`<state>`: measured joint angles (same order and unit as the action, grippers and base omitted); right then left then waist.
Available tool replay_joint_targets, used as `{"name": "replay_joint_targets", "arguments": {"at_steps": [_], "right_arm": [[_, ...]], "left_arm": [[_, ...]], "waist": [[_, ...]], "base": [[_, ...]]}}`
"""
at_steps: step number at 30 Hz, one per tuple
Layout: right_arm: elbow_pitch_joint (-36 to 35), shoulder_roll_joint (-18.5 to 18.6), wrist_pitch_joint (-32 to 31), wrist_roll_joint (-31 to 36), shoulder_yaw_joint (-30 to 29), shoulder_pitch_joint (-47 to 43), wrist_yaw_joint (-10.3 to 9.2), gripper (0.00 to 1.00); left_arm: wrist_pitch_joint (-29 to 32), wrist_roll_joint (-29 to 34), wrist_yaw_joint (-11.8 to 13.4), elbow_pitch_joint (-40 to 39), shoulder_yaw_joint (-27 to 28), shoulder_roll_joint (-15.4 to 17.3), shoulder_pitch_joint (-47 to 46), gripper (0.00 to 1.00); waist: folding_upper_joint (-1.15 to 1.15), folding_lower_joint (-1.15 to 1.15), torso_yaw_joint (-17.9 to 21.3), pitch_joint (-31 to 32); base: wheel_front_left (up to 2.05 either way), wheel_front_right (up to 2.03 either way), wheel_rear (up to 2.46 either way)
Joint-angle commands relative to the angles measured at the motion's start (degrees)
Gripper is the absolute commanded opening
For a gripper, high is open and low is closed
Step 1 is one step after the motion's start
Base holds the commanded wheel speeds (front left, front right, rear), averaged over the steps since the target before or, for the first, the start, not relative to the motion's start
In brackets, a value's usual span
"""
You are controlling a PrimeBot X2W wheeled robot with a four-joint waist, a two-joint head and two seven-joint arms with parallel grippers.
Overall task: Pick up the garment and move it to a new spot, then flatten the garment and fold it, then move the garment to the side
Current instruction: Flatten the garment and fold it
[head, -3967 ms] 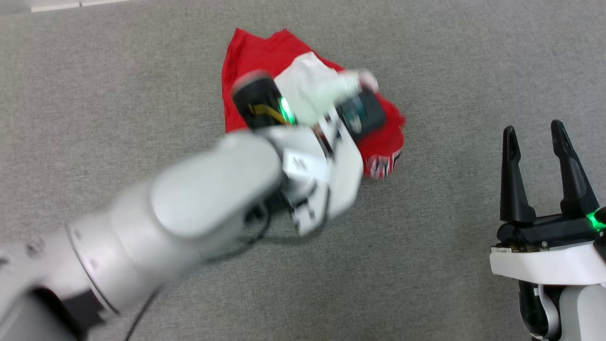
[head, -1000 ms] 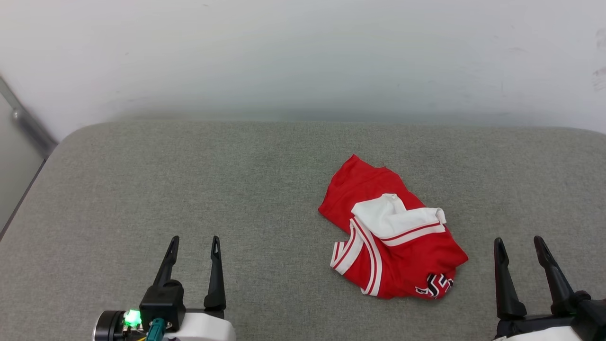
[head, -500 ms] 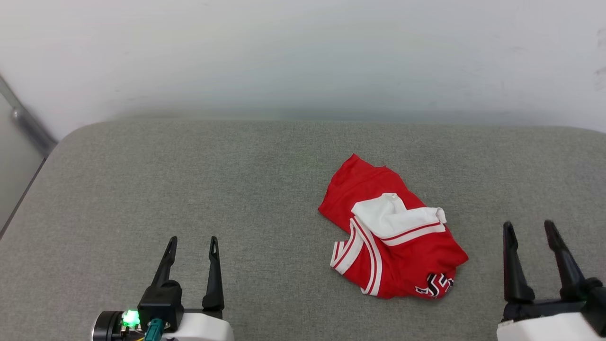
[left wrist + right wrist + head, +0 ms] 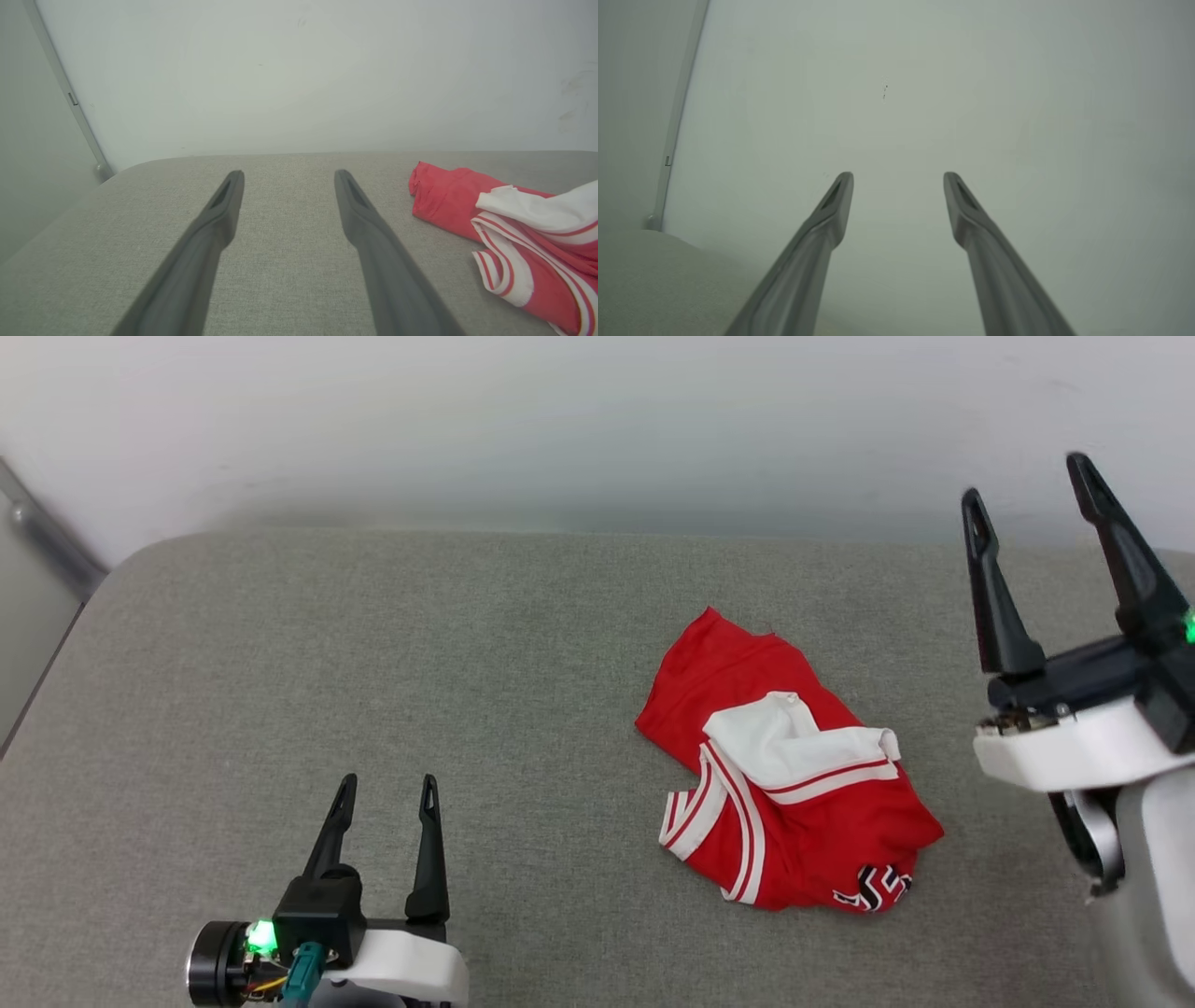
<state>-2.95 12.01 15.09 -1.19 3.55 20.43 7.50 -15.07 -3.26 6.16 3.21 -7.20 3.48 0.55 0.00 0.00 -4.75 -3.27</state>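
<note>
A grey woven cushion with rounded corners spreads wide and flat, and its far edge meets a plain white wall. A thin grey metal strip runs down that wall past the cushion's far left corner.

The shirt lies crumpled on the cushion, right of its middle and well in from every edge. It is red, bunched into a rough diagonal heap, with a white sleeve end folded over the top. Bands of white-and-red striped trim curl along the side facing the cushion's left half. A patch of black-and-white lettering shows at the heap's near right corner.

The left gripper hovers over the cushion's near left part, fingers spread and holding nothing. The right gripper hangs high over the cushion's right side, fingers spread wide and empty, pointing at the wall.
</note>
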Motion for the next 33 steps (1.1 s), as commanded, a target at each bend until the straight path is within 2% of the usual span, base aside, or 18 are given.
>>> {"name": "replay_joint_targets", "arguments": {"at_steps": [1,4,7,15,16,17,22,27,33], "right_arm": [[2.51,2.13,0.10,-1.23,2.08,2.93,-0.02,1.00],[8.29,7.25,-4.44,-5.22,9.67,9.88,-0.02,1.00],[11.48,12.74,-14.17,-11.80,19.41,16.94,-0.03,1.00],[11.05,25.24,-44.79,-36.30,45.96,33.16,-0.03,1.00],[11.05,27.90,-54.39,-42.85,52.57,38.32,-0.03,1.00],[11.32,28.37,-57.03,-44.60,54.47,39.70,-0.03,1.00],[13.42,28.63,-63.85,-49.40,62.14,44.25,-0.03,1.00],[15.72,28.55,-64.33,-52.44,67.66,43.05,-0.03,1.00],[14.94,29.82,-64.33,-50.84,70.04,39.31,-0.02,1.00]], "left_arm": [[-0.15,0.14,-0.20,-0.09,0.03,-0.01,-0.75,1.00],[-0.15,0.18,-0.43,-0.29,0.13,-0.17,-1.34,1.00],[-0.15,0.21,-0.48,-0.42,0.03,-0.28,-2.03,1.00],[-0.15,-0.42,-0.54,-0.81,-0.77,-0.53,-4.29,1.00],[-0.15,-0.81,-0.50,-1.00,-1.33,-0.59,-5.85,1.00],[-0.15,-1.13,-0.40,-1.05,-1.63,-0.60,-6.34,1.00],[-0.15,-2.85,0.53,-1.49,-3.20,-0.62,-8.67,1.00],[-0.15,-4.07,1.37,-1.47,-4.65,-0.62,-10.05,1.00],[-0.15,-4.29,1.90,-0.89,-4.71,-0.62,-10.28,1.00]], "waist": [[0.00,0.00,-0.36,-0.61],[0.00,0.00,-0.67,-1.54],[0.00,0.00,-1.12,-2.72],[0.00,0.00,-2.73,-7.27],[0.00,0.00,-3.74,-9.69],[0.00,0.00,-4.12,-10.50],[0.00,0.00,-5.84,-14.06],[0.00,0.00,-7.36,-16.16],[0.00,0.00,-7.49,-16.19]], "base": [[0.00,0.00,0.00],[0.00,0.00,0.00],[0.00,0.00,0.00],[0.00,0.00,0.00],[0.00,0.00,0.00],[0.00,0.00,0.00],[0.00,0.00,0.00],[0.00,0.00,0.00],[0.00,0.00,0.00]]}}
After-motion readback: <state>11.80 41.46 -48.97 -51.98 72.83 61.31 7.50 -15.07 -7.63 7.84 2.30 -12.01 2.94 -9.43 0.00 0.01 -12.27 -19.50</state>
